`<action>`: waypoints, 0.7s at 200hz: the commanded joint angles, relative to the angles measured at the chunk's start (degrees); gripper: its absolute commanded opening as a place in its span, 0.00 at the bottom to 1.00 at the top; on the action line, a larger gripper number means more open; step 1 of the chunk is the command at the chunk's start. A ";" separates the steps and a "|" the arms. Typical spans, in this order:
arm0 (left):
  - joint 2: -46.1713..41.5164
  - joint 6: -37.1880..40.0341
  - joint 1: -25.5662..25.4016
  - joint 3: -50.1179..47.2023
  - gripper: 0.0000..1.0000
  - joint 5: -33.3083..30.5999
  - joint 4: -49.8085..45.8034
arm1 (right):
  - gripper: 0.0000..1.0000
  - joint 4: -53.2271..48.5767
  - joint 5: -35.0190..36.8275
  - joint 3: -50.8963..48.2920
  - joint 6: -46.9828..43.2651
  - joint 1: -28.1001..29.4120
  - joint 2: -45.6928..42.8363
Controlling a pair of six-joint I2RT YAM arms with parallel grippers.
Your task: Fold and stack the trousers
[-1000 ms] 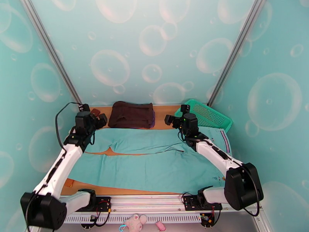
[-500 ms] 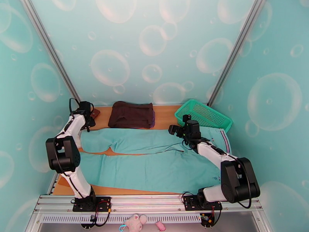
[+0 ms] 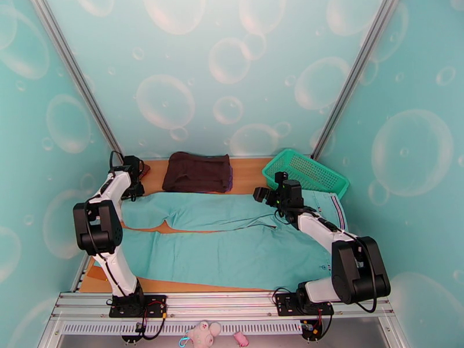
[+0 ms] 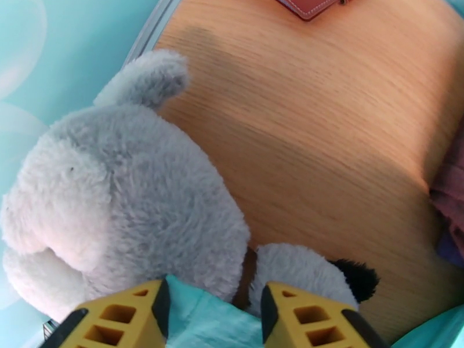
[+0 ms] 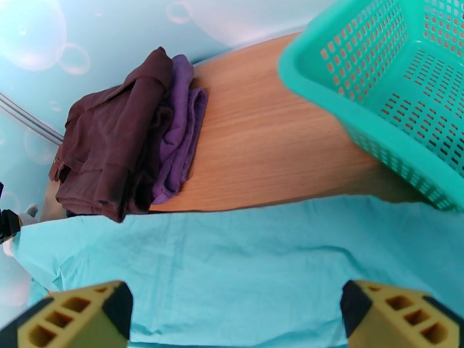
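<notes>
Left claw stands part open astride the far leg's hem at far left. Right claw gapes wide over that leg's far edge, mid-table. This looks like the grasp for a first fold; next, both must pinch thin cloth and draw it near evenly. The table is grained wood. Smooth teal trousers lie flat, waistband right. A fleecy grey toy sits just beyond the hem.

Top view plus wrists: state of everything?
trousers, spread flat, unfolded
brown garment, folded, touching purple garment
basket, open side up, looks empty
plush, resting on table
left pincer, part open, trouser cloth between
right pincer, wide open over trousers
</notes>
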 commanded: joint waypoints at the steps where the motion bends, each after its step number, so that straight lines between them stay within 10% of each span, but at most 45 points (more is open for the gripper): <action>1: -0.01 1.05 -0.53 -0.55 0.24 0.32 -0.34 | 0.99 0.63 -0.57 -0.16 -0.75 -0.68 -0.63; 29: -1.13 1.32 -0.53 -0.89 0.00 0.65 -0.58 | 0.99 0.47 -0.82 -0.24 -0.75 -0.99 -0.97; 130: -21.10 1.16 -0.88 -10.65 0.00 5.28 8.48 | 0.99 1.21 -0.79 -2.43 0.58 -4.09 -3.93; 140: -19.35 2.80 -0.97 -10.26 0.35 6.60 7.61 | 0.99 1.33 -1.24 -2.44 0.66 -4.07 -3.69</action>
